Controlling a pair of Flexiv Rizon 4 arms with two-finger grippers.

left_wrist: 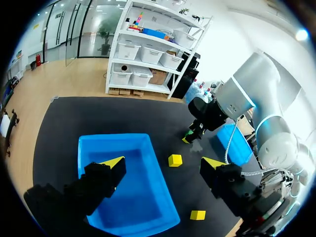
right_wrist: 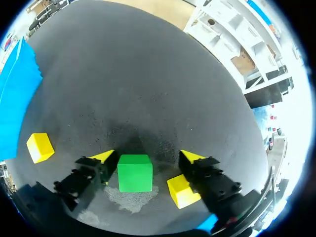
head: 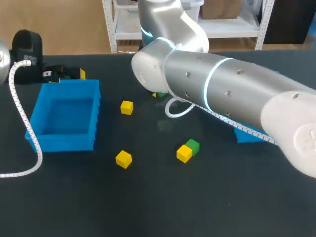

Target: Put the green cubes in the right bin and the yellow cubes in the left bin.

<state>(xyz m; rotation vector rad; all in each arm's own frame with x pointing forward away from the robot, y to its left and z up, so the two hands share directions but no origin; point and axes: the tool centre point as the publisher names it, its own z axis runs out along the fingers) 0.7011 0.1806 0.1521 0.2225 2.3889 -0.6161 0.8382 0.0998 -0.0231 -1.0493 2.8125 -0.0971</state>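
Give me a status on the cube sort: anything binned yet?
Done: nothing that shows. The left bin is empty, and the right bin is mostly hidden by the right arm. In hand: the right gripper is open around a green cube, not yet gripped. The left gripper is open over the left bin. Left: a second green cube and four yellow cubes on the table.

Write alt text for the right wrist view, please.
The right claw is open with a green cube on the table between its fingers, not gripped. One yellow cube lies beside a finger; another lies farther off, near the blue bin.
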